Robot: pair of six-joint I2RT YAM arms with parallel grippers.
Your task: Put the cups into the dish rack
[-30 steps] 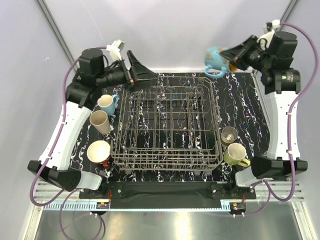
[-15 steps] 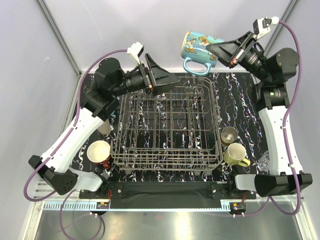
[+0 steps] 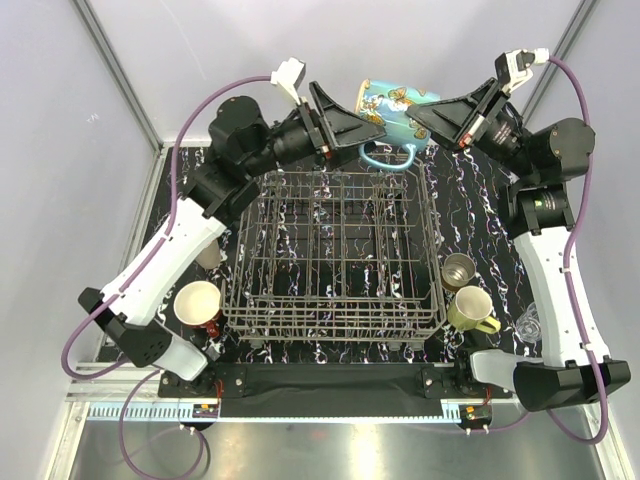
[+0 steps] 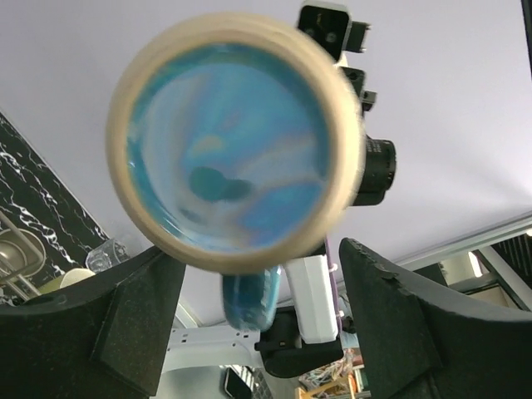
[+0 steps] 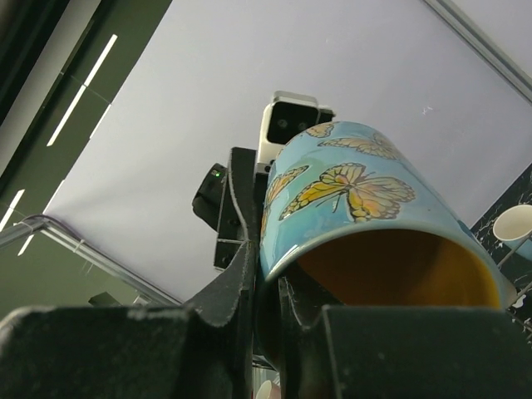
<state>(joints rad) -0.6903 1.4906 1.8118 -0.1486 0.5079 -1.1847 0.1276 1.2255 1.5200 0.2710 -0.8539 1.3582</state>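
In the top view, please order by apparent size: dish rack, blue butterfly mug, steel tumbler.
Largest: dish rack.
Then: blue butterfly mug, held up nearer the camera, so unsure.
Smallest: steel tumbler.

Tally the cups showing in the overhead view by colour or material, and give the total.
Blue butterfly mug: 1
Red mug: 1
Yellow-green mug: 1
Steel tumbler: 1
Clear glass: 1
Cream cup, mostly hidden: 1
Total: 6
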